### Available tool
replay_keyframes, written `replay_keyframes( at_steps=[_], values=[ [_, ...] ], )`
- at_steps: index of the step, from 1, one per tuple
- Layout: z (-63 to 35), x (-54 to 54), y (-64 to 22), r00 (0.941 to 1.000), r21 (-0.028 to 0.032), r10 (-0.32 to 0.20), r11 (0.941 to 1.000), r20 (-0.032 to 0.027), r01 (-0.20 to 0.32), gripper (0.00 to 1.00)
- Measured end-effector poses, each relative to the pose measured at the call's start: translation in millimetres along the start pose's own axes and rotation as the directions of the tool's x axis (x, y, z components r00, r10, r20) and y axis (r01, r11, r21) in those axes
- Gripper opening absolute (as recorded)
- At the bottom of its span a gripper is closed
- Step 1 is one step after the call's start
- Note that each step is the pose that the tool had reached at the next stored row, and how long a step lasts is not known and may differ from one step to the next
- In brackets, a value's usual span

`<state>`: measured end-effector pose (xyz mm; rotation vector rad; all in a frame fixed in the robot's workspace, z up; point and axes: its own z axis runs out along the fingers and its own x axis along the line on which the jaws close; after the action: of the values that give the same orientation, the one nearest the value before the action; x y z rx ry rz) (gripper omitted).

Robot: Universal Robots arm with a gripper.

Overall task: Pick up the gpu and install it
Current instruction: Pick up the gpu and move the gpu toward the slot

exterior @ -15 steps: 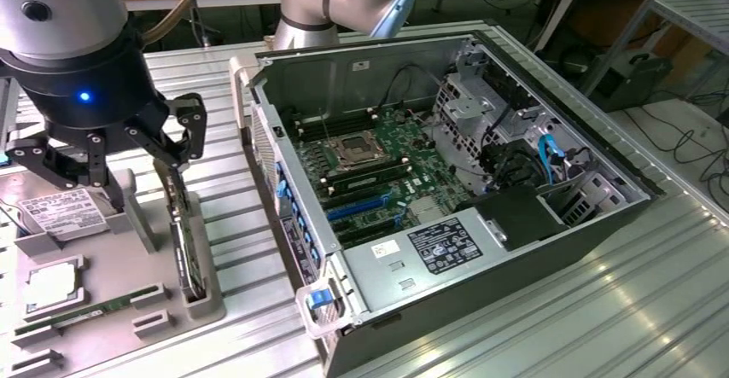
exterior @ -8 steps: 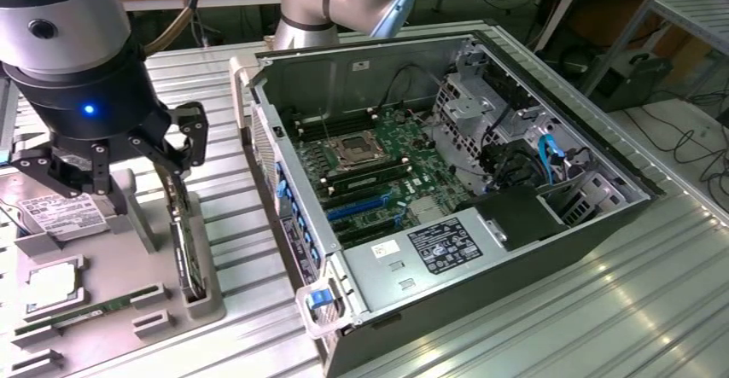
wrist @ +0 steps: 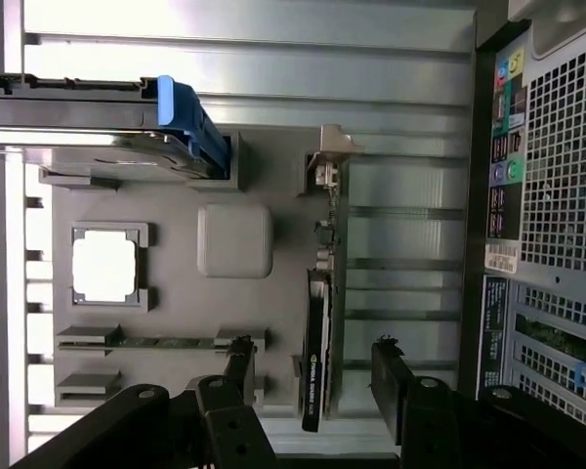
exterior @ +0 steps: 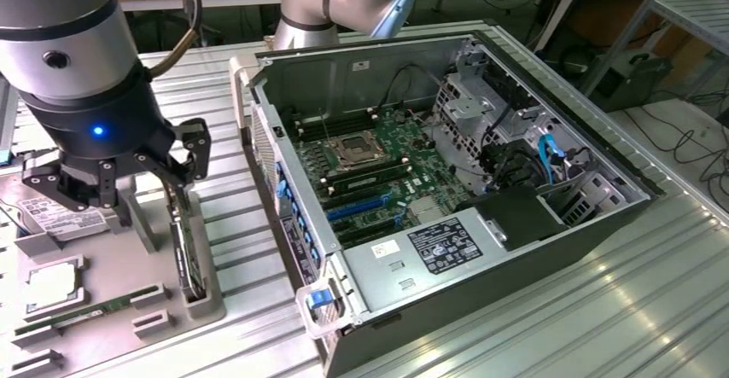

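The gpu stands on edge in a slot of the grey parts tray at the exterior view's left, a thin black card. In the wrist view the gpu is seen edge-on, its pale metal bracket at the far end. My gripper hangs just above the card's upper end. In the wrist view my gripper is open, its two black fingers standing one on each side of the card without touching it.
The open computer case lies to the exterior view's right of the tray, motherboard and blue slots exposed. The tray also holds a hard drive, a square chip and a memory stick.
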<state>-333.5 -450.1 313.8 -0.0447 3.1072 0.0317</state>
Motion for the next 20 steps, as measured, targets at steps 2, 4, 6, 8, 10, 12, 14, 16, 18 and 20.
replay_keyframes(
  at_steps=[2,4,6,8,10,12,14,16,18,20],
  values=[
    [4.3,0.1,-0.2,1.0,0.0,0.0,1.0,-0.0006,0.0,0.6],
    [9.5,0.3,-0.7,1.0,0.0,0.0,1.0,-0.0006,0.0,0.6],
    [15.1,0.5,-1.2,1.0,0.0001,0.0,1.0,-0.0007,0.0,0.6],
    [19.0,0.0,-1.3,1.0,0.0001,0.0,1.0,-0.0006,0.0,0.6],
    [23.2,-1.0,-1.4,1.0,0.0002,0.0,1.0,-0.0006,0.0,0.6],
    [27.1,-1.5,-1.5,1.0,0.0002,0.0,1.0,-0.0006,0.0,0.6],
    [31.1,-1.6,-1.6,1.0,0.0004,0.0,1.0,-0.0006,0.0,0.6],
    [34.9,-1.5,-1.7,1.0,0.0003,0.0,1.0,-0.0006,0.0,0.6],
    [38.8,-1.4,-1.8,1.0,0.0004,0.0,1.0,-0.0005,0.0,0.6],
    [42.5,-1.3,-1.8,1.0,0.0004,0.0,1.0,-0.0006,0.0,0.6]
  ],
)
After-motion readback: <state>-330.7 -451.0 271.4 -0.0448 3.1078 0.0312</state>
